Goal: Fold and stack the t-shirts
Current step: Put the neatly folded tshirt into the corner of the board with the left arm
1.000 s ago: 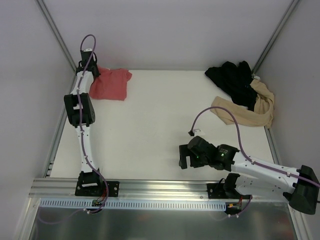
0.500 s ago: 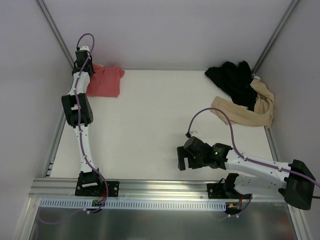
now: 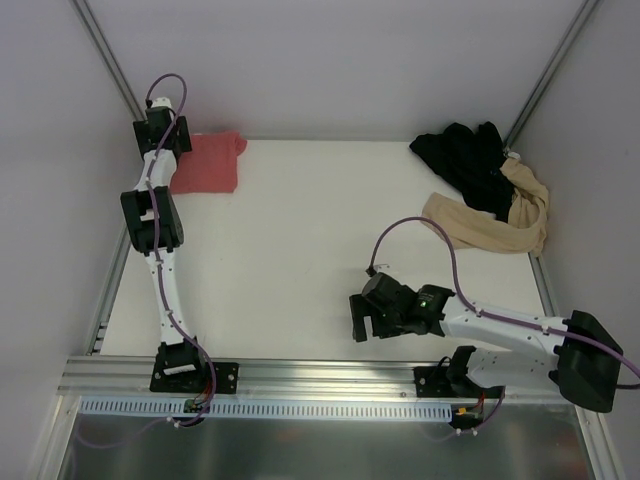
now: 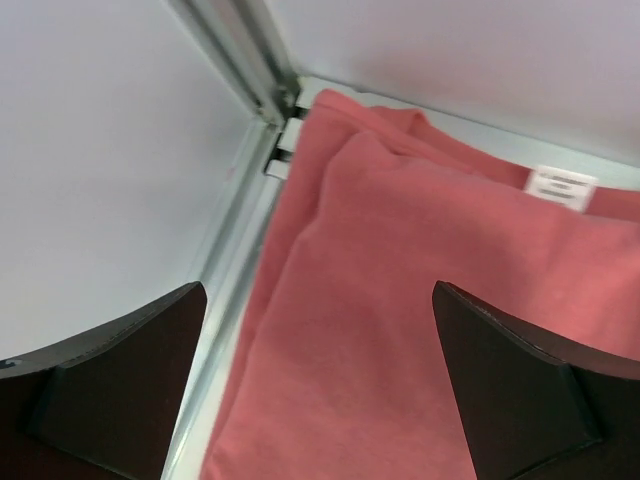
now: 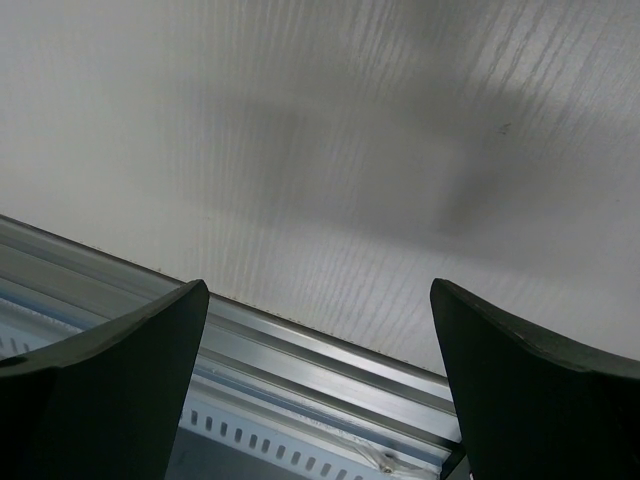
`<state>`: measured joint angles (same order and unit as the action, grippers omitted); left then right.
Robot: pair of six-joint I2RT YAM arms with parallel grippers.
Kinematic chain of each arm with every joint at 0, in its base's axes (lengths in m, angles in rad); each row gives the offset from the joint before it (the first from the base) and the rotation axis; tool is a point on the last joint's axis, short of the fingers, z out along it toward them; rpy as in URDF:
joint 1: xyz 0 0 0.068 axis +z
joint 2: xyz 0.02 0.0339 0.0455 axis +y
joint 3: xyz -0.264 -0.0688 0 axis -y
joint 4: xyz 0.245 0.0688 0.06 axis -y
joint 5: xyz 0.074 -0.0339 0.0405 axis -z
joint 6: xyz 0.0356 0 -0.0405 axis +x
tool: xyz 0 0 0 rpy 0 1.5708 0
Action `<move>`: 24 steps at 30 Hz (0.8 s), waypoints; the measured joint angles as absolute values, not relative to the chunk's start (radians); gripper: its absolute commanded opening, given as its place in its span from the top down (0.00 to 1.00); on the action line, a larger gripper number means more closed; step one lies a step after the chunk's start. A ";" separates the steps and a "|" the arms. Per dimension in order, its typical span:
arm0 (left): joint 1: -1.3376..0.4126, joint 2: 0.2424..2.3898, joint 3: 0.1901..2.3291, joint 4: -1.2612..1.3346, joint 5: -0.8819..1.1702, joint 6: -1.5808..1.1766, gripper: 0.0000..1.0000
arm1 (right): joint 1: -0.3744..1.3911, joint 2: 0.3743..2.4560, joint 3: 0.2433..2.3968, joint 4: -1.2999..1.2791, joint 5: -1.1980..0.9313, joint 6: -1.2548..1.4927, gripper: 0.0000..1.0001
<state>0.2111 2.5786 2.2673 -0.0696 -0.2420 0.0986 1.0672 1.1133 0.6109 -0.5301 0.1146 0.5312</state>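
1. Your left hand (image 4: 318, 292) is spread wide at the upper left of the overhead view. In its wrist view the two fingers sit at the lower corners with nothing pinched between them.
2. The coral-red t-shirt (image 3: 210, 162) lies folded in the upper-left corner of the desk (image 3: 300, 240), under that hand. From above, the arm covers its left edge. The wrist view cuts it off at the right and bottom, and you cannot tell whether the fingertips touch the cloth.
3. A white label (image 4: 560, 186) shows near the shirt's top edge, but its print is too blurred to read.
4. Your right hand (image 3: 360, 322) is also spread, at lower centre, over bare desk beside the metal rail (image 5: 330, 370). It holds nothing.
5. The black t-shirt (image 3: 465, 160) and the beige t-shirt (image 3: 500, 225) lie crumpled and touching at the upper right. The black one partly covers the beige, so their full shapes are hidden.
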 measured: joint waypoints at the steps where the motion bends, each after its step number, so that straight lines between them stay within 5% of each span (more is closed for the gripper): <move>1: 0.211 2.576 2.255 -0.056 -0.255 0.101 0.01 | 1.067 1.114 0.611 -0.526 0.111 0.531 0.01; 13: 0.086 2.296 1.921 0.173 -0.421 0.205 0.01 | 1.068 1.015 0.564 -0.501 0.090 0.535 0.00; 24: -0.234 1.645 1.681 0.059 -0.140 -0.063 0.01 | 1.089 0.704 0.567 -0.642 0.218 0.505 0.00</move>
